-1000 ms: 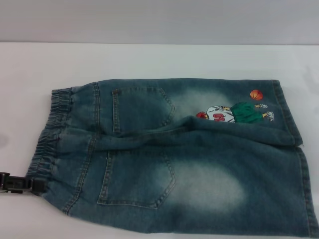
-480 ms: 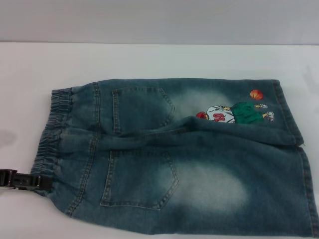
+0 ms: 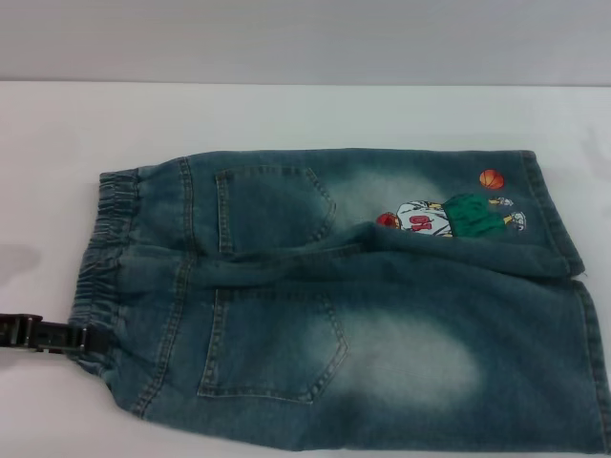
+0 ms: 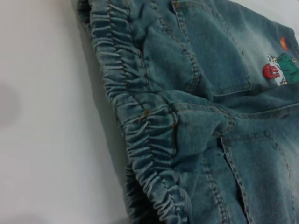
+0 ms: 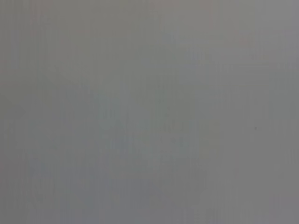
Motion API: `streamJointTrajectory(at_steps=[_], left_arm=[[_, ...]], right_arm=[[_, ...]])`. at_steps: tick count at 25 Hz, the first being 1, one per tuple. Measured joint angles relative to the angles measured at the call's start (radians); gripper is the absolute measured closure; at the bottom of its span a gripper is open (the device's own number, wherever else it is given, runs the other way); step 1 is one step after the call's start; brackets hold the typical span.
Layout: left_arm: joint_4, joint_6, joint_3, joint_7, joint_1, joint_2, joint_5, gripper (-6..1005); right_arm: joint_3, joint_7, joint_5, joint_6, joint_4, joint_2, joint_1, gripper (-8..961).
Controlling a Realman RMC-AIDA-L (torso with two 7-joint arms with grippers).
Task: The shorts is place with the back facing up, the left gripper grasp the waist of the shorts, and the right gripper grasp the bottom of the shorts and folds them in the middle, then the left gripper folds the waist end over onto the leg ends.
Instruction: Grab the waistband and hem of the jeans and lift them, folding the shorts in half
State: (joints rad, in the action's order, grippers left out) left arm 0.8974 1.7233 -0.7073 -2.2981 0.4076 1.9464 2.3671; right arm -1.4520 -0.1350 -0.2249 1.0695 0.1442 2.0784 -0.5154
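The shorts (image 3: pixel 382 315) lie flat on the white table (image 3: pixel 286 114), back pockets up. The waist of the shorts (image 3: pixel 110 229) is the ruffled band on the left; the leg ends (image 3: pixel 554 215) lie on the right, past the cartoon print (image 3: pixel 449 218). My left gripper (image 3: pixel 88 339), a black claw, reaches in from the left edge and is shut on the near corner of the waist. The left wrist view shows the gathered waistband (image 4: pixel 140 121) close up, bunched and slightly raised. The right gripper is out of view, and the right wrist view is plain grey.
White table surface surrounds the shorts on the left and far sides. A pale wall (image 3: pixel 305 38) runs behind the table's back edge. The near leg's hem (image 3: pixel 597 372) reaches the right edge of the head view.
My left gripper has moved slightly away from me and to the right, taking the near waist corner with it. The near edge of the shorts and the near pocket have shifted the same way.
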Motion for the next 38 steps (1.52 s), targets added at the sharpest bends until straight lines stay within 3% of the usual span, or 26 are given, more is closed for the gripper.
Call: streamJointTrajectory(at_steps=[30,38], left_arm=[[0.001,-0.016,-0.003,-0.024,0.027,0.007,0.085,222],[0.0,0.004,-0.007,-0.019,0.04,0.025,0.081,223]], right_arm=[[-0.001,0.0,-0.002,0.003,0.0,0.0,0.0,156],[-0.001,0.0,-0.002,-0.001,0.0,0.0,0.0,156]])
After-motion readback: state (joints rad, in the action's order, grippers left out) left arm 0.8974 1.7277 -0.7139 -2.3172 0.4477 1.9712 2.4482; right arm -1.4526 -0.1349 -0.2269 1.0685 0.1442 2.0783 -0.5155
